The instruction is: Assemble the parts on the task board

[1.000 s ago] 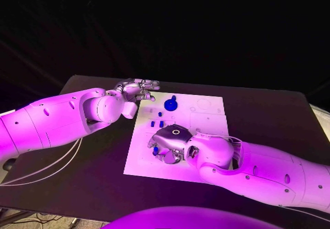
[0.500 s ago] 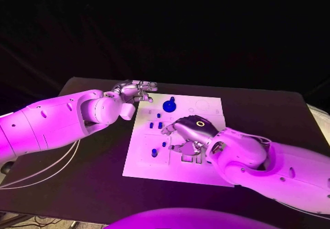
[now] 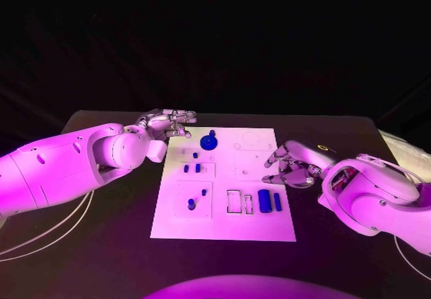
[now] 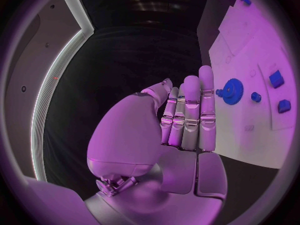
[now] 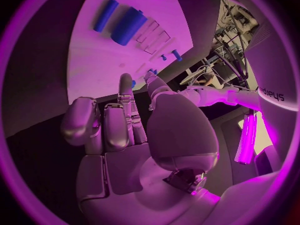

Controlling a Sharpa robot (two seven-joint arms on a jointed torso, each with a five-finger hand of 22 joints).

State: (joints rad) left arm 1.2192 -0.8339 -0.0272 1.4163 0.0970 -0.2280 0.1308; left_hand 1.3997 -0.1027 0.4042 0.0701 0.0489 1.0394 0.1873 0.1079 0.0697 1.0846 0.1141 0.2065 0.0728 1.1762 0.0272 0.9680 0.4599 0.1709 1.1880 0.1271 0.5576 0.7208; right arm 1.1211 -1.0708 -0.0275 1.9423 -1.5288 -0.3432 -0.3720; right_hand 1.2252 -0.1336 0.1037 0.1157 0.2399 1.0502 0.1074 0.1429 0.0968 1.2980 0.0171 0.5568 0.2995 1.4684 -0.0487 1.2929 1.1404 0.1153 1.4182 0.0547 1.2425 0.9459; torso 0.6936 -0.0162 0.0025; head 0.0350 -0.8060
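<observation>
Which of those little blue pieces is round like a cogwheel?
The blue gear at the board's far end, beside the left hand; the other pieces are pegs or bars.

The left hand (image 4: 181, 122) holds nothing, fingers straight and together, just beside the task board (image 4: 250, 85), near its blue gear (image 4: 232, 91)

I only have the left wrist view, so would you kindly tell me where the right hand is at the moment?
Observer: The right hand is at the right edge of the task board, on the side opposite the left hand.
Operator: Thank you. Is it holding a part?
Observer: No, the right wrist view shows its palm bare.
Operator: What lies on the board near it?
Observer: A wide bar and a narrow bar, both blue, lie side by side in the board's near right part.
</observation>
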